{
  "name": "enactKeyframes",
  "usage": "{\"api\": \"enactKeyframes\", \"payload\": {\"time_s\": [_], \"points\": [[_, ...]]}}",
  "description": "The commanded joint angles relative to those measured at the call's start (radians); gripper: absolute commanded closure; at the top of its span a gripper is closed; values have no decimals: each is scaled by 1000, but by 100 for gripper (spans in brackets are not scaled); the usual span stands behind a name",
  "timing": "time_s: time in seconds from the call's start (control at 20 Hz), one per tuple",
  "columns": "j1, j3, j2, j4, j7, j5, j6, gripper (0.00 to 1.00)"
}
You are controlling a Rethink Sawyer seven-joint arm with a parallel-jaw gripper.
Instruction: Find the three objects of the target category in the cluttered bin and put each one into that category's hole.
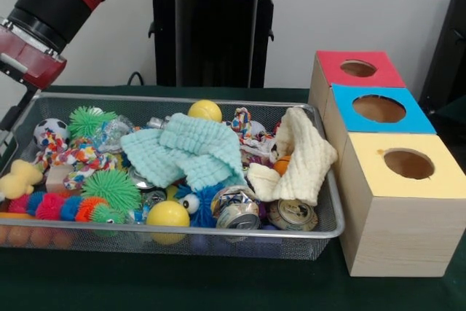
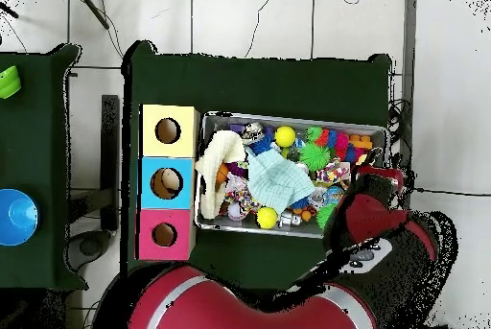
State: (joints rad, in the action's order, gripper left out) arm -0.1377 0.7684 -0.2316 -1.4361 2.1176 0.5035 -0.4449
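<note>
Front view, yellow duck (image 1: 20,179) at bin's (image 1: 331,231) end, gripper seemingly hidden

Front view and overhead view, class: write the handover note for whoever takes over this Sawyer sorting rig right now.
Gripper: the arm hangs over the wire mesh bin at the end far from the boxes; its tip cannot be made out, so open or shut cannot be told.
Job's things: the yellow duck lies in the bin at that same end. The red-topped box's hole is the one nearest the robot, beside the blue-topped box.
Clutter: a mint cloth and a cream cloth cover much of the pile.
Done: nothing that can be confirmed.
Left: find the animals, drop each into the red hole.
</note>
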Motion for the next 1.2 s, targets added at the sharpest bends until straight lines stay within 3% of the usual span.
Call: {"api": "enactKeyframes", "payload": {"time_s": [0.05, 0.45, 0.7, 0.95, 1.2], "points": [[18, -73, -9, -8, 55, -14, 104, 0], [41, -82, -26, -38, 63, -2, 127, 0], [36, -125, -72, -62, 67, 42, 190, 0], [38, -146, -78, -76, 76, 37, 192, 0], [4, -215, -114, -85, 79, 81, 214, 0]]}}
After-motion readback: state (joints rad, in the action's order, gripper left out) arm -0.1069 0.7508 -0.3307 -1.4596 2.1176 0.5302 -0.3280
